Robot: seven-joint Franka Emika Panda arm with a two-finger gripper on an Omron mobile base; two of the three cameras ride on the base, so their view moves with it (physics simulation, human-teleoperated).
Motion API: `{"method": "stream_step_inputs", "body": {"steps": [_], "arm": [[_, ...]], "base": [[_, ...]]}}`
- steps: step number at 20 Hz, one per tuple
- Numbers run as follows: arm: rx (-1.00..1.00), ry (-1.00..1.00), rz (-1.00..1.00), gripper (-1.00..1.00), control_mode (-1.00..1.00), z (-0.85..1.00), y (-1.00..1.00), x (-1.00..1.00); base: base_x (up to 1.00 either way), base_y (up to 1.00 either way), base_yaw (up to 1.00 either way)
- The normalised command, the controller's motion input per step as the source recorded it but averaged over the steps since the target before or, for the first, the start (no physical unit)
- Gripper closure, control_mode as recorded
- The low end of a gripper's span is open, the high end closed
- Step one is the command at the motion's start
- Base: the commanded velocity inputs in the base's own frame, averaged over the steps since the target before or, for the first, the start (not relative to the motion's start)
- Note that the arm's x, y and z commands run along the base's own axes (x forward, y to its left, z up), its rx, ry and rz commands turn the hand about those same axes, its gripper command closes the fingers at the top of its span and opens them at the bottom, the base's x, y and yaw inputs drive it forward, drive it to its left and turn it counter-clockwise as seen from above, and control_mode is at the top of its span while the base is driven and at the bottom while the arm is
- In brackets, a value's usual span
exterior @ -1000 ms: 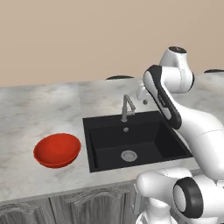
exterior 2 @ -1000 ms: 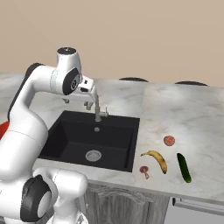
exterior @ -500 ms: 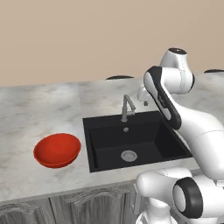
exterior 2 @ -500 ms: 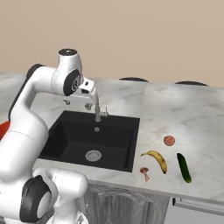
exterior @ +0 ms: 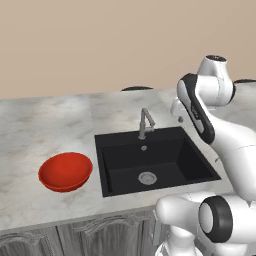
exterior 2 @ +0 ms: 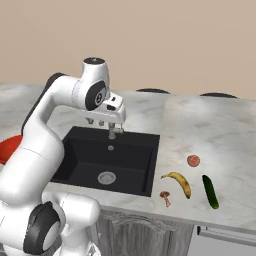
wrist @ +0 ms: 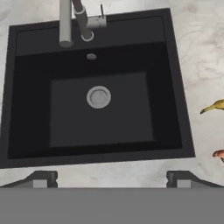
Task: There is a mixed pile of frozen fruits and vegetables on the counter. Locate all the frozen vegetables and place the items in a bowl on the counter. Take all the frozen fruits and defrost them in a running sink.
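My gripper (wrist: 111, 180) hangs open and empty above the black sink (wrist: 100, 109), near its grey faucet (exterior 2: 114, 131); it also shows as the gripper (exterior 2: 99, 121) beside the faucet. No water shows at the spout. The pile lies on the counter (exterior 2: 210, 130) right of the sink: yellow banana (exterior 2: 179, 182), small red fruit (exterior 2: 193, 160), dark green cucumber (exterior 2: 210, 191) and pale mushroom (exterior 2: 165, 197). The banana's tip (wrist: 213, 106) and the mushroom (wrist: 218, 154) poke in at the hand view's right edge. The red bowl (exterior: 65, 171) sits left of the sink.
The silver drain (wrist: 98, 96) lies in the middle of the basin. A beige wall runs behind the counter, and grey cabinet doors (exterior: 100, 235) sit below its front edge. Two dark round shapes (exterior 2: 152, 91) sit at the back of the counter.
The arm's upper part and hand have shifted a little to the right over the sink. The fruits, vegetables and bowl lie where they were.
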Motion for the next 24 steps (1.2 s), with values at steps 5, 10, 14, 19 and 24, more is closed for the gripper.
{"method": "stream_step_inputs", "body": {"steps": [5,10,14,19,24], "arm": [[0.0,0.09,-0.1,-1.0,-1.0,-0.07,-0.53,-0.02],[0.01,0.11,-0.14,-1.0,-1.0,-0.2,-0.52,-0.06],[0.02,0.11,-0.17,-1.0,-1.0,-0.35,-0.54,-0.26],[-0.04,0.06,-0.09,-1.0,-1.0,-0.33,-0.2,-0.31],[-0.01,0.12,-0.03,-1.0,-1.0,-0.31,-0.25,-0.34]], "base": [[0.0,0.0,0.0],[0.0,0.0,0.0],[0.0,0.0,0.0],[0.0,0.0,0.0],[0.0,0.0,0.0]]}}
